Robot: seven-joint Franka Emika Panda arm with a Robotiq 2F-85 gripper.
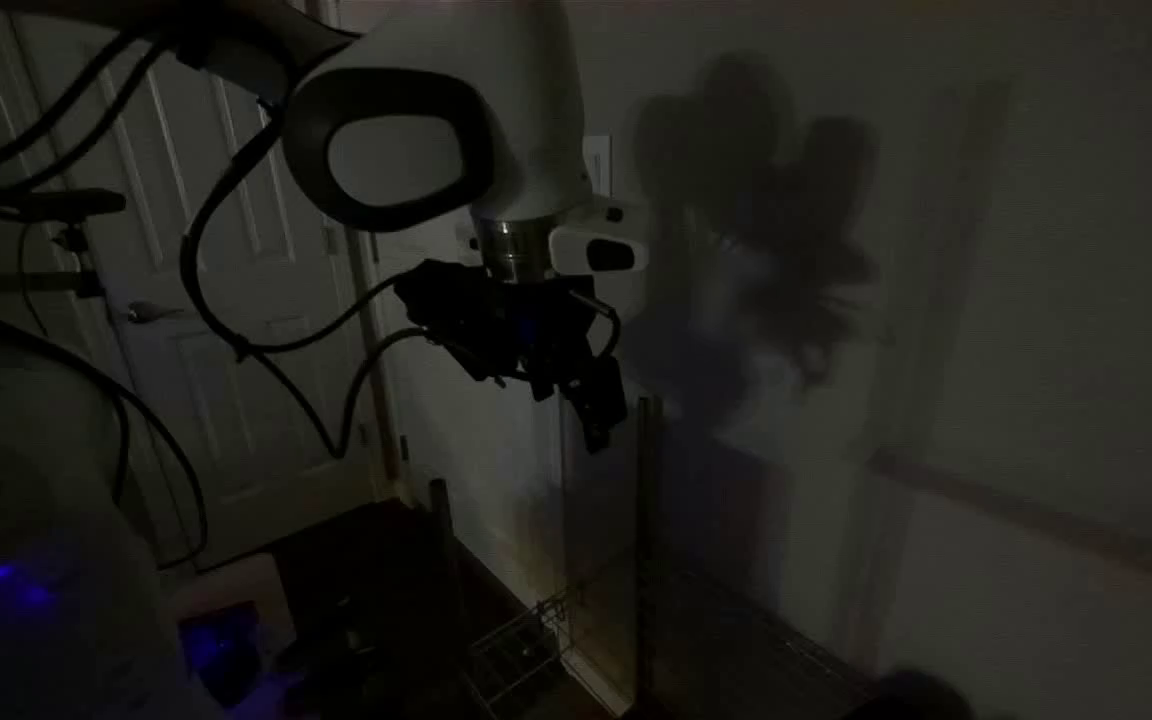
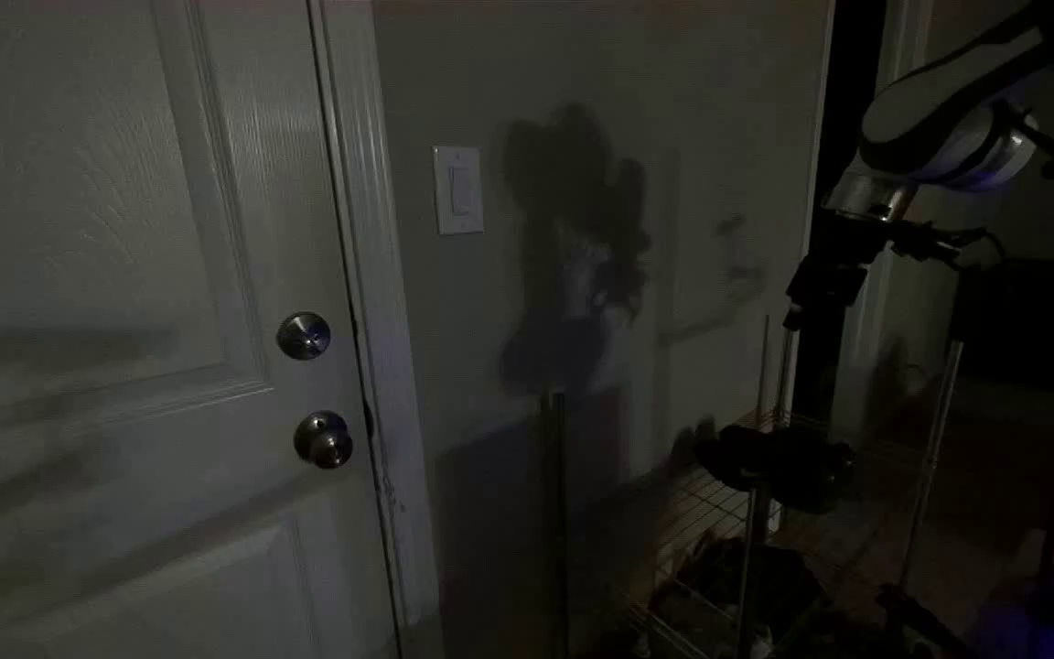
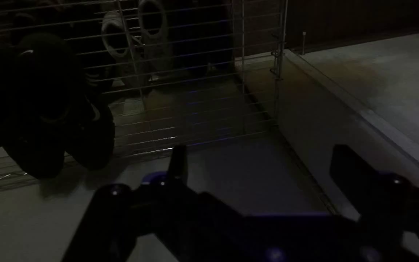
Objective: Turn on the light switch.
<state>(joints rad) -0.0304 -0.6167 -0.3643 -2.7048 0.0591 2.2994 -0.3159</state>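
1. Light switch [image 2: 459, 190], white, 1: I am finding it mounted on the wall [image 2: 527, 55], just beside the door frame [image 2: 381, 302], higher than the lock [image 2: 304, 336] and knob [image 2: 324, 440].
2. Orientation: its long axis is running vertically; its face is pointing out from the wall.
3. Rocker [image 2: 461, 190], 1: standing upright within the switch; which end is sitting pressed, I cannot tell.
4. Gripper [image 3: 259, 156], 1: its 2 fingers [image 3: 178, 163] are standing wide apart, hanging well away from the switch.
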